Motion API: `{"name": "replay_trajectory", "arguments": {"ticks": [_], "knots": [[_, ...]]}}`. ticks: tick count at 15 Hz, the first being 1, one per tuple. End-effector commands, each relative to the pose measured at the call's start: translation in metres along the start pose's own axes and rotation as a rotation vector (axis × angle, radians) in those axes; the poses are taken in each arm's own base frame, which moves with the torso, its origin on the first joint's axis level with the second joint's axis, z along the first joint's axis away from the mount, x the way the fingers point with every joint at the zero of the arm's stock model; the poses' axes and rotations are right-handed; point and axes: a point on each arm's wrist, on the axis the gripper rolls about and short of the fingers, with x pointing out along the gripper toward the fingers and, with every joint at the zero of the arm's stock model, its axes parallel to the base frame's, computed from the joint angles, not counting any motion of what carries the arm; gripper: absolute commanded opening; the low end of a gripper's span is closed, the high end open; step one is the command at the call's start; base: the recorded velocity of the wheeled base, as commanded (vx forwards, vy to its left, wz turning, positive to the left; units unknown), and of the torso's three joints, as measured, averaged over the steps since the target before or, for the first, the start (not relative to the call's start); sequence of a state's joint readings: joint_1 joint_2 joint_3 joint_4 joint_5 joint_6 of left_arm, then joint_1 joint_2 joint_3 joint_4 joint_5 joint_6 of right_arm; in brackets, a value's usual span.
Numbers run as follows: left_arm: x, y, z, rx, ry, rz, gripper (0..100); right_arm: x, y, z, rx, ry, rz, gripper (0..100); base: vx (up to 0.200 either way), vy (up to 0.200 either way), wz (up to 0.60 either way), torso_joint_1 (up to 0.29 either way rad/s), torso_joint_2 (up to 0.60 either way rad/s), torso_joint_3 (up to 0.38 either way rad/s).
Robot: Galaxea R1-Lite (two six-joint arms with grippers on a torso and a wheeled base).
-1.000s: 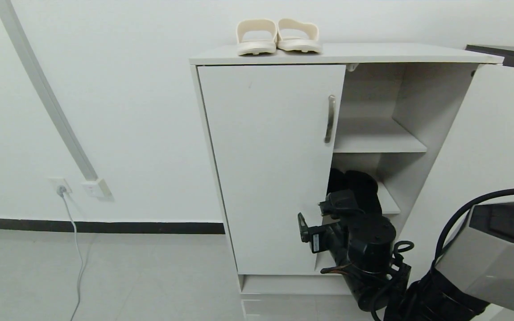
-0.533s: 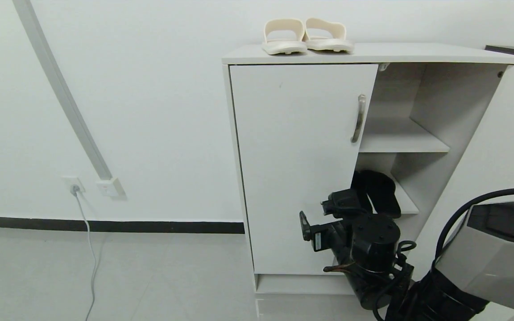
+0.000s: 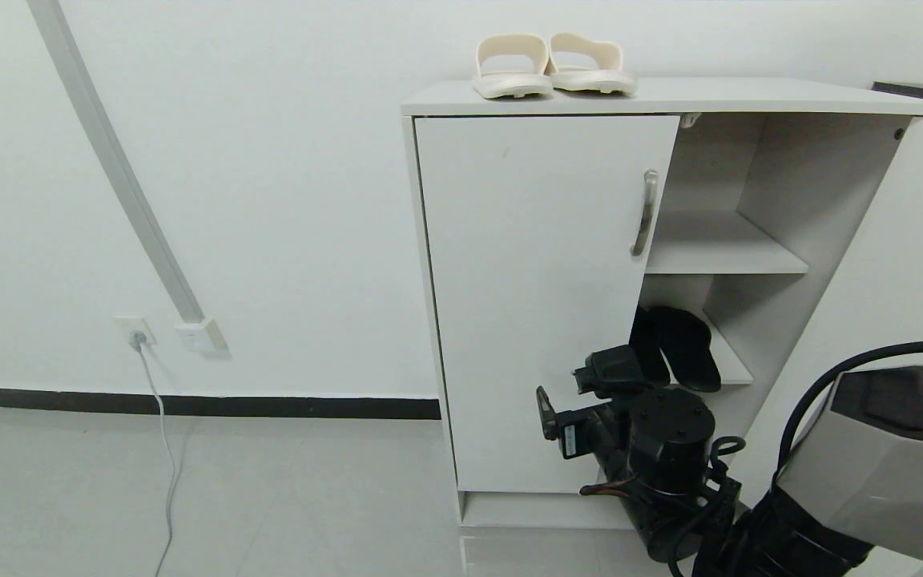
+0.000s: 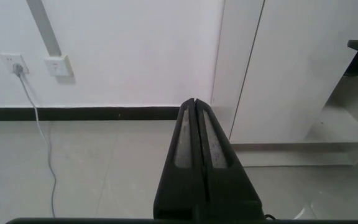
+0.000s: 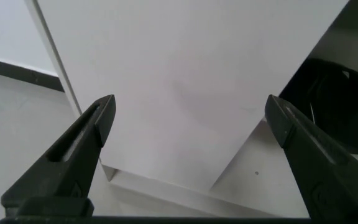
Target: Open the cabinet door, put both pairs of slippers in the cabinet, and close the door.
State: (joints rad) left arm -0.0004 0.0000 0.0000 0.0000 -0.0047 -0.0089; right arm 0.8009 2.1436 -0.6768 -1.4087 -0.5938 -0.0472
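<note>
Black slippers [image 3: 674, 346] on cabinet [image 3: 750, 94] shelf, centre-right; beige slippers [image 3: 554, 66] on top. Right gripper [image 5: 190, 106] spread, empty; left gripper [image 4: 194, 106] closed.

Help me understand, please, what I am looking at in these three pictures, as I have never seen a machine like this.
This is a two-armed robot on wheels, tidying slippers into a cabinet. The wide picture comes from a camera on its head. The other two come from cameras on its wrists, each looking along that arm's own hand.

In the head view the white cabinet has its left door shut and its right door swung open. A cream pair of slippers sits on top, and a black pair lies on the lower shelf inside.

The right hand is open and empty, facing the shut door low down. The left hand is shut on nothing, above the floor beside the cabinet.
</note>
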Motion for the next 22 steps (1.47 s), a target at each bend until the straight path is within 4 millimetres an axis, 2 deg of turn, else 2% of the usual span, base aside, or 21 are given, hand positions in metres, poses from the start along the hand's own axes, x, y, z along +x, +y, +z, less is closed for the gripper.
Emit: {"name": "replay_trajectory", "arguments": {"ticks": [1, 7, 10, 14, 22], "knots": [[0.0001, 0.0, 0.0, 0.0, 0.002, 0.001, 0, 0.0001, 0.0008, -0.0018, -0.003, 0.004, 0.002, 100, 0.0, 0.0, 0.0, 0.0, 0.0, 0.0], [0.0001, 0.0, 0.0, 0.0, 0.002, 0.001, 0, -0.0003, 0.0005, -0.0025, -0.006, 0.006, 0.002, 100, 0.0, 0.0, 0.0, 0.0, -0.03, -0.033], [0.0001, 0.0, 0.0, 0.0, 0.002, 0.001, 0, -0.0005, 0.0004, -0.0029, -0.008, 0.009, 0.002, 100, 0.0, 0.0, 0.0, 0.018, -0.2, -0.341], [0.0001, 0.0, 0.0, 0.0, 0.002, 0.001, 0, -0.0007, 0.0003, -0.0032, -0.01, 0.01, 0.002, 100, 0.0, 0.0, 0.0, 0.047, -0.52, -0.365], [0.0001, 0.0, 0.0, -0.002, 0.002, 0.001, 0, -0.0009, 0.0002, -0.0034, -0.012, 0.01, 0.002, 100, 0.0, 0.0, 0.0, 0.136, -0.47, -0.336]]}}
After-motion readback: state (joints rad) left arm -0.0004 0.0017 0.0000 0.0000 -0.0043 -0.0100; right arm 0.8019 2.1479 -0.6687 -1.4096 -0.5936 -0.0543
